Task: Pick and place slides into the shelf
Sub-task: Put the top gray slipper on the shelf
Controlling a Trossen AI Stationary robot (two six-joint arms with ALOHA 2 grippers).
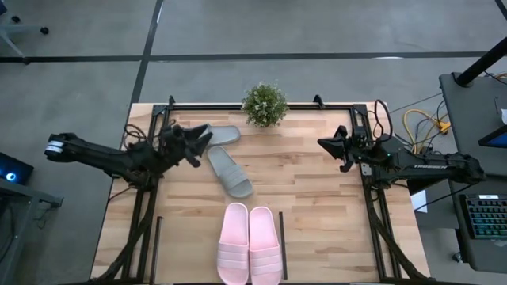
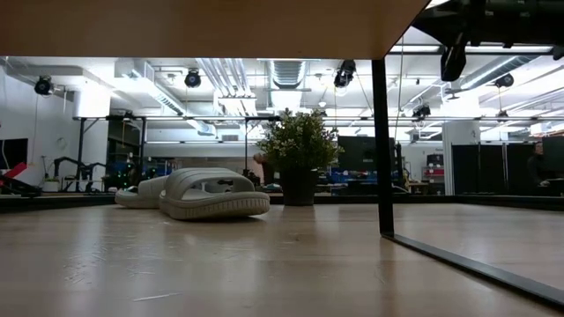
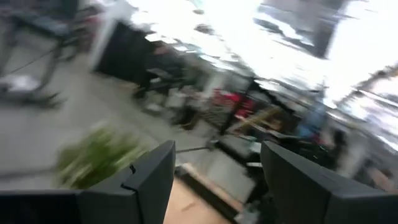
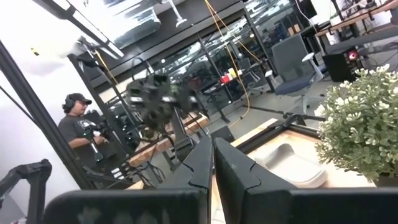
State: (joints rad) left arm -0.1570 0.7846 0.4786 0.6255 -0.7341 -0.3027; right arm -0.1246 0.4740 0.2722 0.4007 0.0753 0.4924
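On the light wooden shelf point(image 1: 317, 198) I see the pink slides point(image 1: 249, 244) side by side at the near edge, between its thin black bars. The two grey-green slides point(image 1: 226, 162) lie near the potted plant point(image 1: 264, 104). My left gripper point(image 1: 202, 142) stands beside them, fingers apart and, it seems, holding nothing. My right gripper point(image 1: 326, 144) waits at the right side, fingers closed.
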